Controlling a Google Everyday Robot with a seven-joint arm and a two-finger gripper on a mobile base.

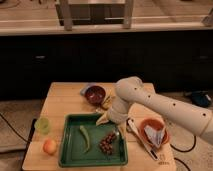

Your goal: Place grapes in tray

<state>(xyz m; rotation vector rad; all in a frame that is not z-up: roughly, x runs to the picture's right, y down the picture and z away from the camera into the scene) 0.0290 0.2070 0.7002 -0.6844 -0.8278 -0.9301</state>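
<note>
The grapes (pixel 107 142), a small bunch of dark reddish-purple berries, lie inside the dark green tray (pixel 67 150) near its right side. A long green pod (pixel 84 138) lies in the tray to their left. My gripper (pixel 113 120) hangs at the end of the white arm, just above the tray's upper right corner and a little above the grapes. The grapes rest on the tray floor, apart from the gripper.
A dark red bowl (pixel 94 93) stands behind the tray. An orange bowl (pixel 154 131) with a crumpled white item is at the right. A round orange-pink fruit (pixel 49 146) and a green cup (pixel 42 125) sit left of the tray. A white utensil (pixel 141 140) lies between tray and orange bowl.
</note>
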